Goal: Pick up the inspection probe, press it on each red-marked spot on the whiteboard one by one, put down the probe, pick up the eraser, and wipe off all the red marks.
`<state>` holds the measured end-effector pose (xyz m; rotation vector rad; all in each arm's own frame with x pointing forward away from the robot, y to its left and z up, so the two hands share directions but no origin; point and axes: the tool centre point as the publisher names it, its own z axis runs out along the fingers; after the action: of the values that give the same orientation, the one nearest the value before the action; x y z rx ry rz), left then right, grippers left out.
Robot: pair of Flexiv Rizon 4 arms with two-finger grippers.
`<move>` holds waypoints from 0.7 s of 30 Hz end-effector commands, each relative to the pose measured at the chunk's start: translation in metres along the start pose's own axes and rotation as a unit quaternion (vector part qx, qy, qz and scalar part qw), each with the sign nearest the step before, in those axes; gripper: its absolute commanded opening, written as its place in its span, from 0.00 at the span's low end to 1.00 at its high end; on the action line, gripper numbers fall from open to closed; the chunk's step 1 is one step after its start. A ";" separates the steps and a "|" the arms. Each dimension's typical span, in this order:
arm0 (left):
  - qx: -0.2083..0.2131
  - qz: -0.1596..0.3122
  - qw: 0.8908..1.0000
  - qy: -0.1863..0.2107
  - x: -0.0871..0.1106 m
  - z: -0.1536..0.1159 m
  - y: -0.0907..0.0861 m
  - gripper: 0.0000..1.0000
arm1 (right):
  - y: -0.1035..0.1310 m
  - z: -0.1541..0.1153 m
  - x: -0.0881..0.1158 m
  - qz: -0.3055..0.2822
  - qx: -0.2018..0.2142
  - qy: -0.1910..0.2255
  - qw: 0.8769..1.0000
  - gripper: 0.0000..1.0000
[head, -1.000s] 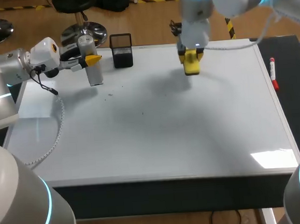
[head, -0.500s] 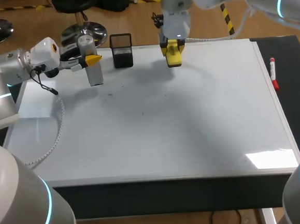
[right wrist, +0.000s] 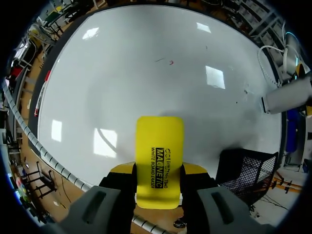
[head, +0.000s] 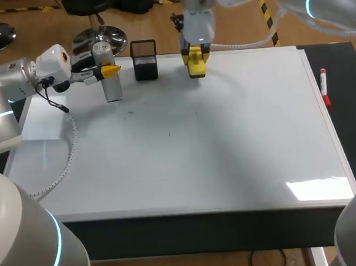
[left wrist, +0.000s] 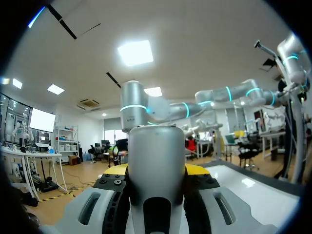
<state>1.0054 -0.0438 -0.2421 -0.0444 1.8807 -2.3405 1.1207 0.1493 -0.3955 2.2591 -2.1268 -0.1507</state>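
My left gripper is shut on the grey cylindrical probe, which stands upright at the whiteboard's back left. In the left wrist view the probe fills the space between the fingers of that gripper. My right gripper is shut on the yellow eraser over the board's back edge, just right of the black mesh holder. The right wrist view shows the eraser clamped in that gripper, above the board. A small red mark and faint dark specks remain on the board.
A red marker lies on the black strip beyond the board's right edge. A white coiled cable trails over the board's left part. The mesh holder sits close beside the right gripper.
My right arm has carried the eraser leftward along the back of the board, to beside the mesh holder. The left arm and the probe have stayed put.
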 end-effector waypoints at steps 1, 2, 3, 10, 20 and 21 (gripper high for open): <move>-0.001 0.001 1.000 -0.001 0.001 0.001 -0.001 0.00 | -0.010 0.006 -0.005 0.002 -0.026 0.001 1.000 0.00; -0.001 0.001 1.000 -0.001 0.001 0.001 -0.001 0.00 | -0.011 0.007 -0.006 0.002 -0.027 0.000 1.000 0.00; -0.001 0.001 1.000 -0.001 0.001 0.001 -0.001 0.00 | -0.012 0.009 -0.007 0.003 -0.028 -0.001 1.000 0.00; -0.001 0.001 1.000 -0.001 0.001 0.001 -0.001 0.00 | -0.011 0.018 -0.009 0.005 -0.037 -0.002 0.999 0.00; -0.001 0.001 1.000 -0.001 0.001 0.001 -0.001 0.00 | -0.006 0.024 -0.006 0.014 -0.041 0.010 0.999 0.00; -0.001 0.001 1.000 -0.001 0.001 0.001 -0.001 0.00 | -0.006 0.023 -0.005 0.016 -0.040 0.011 0.999 0.09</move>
<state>1.0054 -0.0438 -0.2421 -0.0444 1.8808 -2.3405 1.1221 0.1551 -0.4221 2.1790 -2.1121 -0.2133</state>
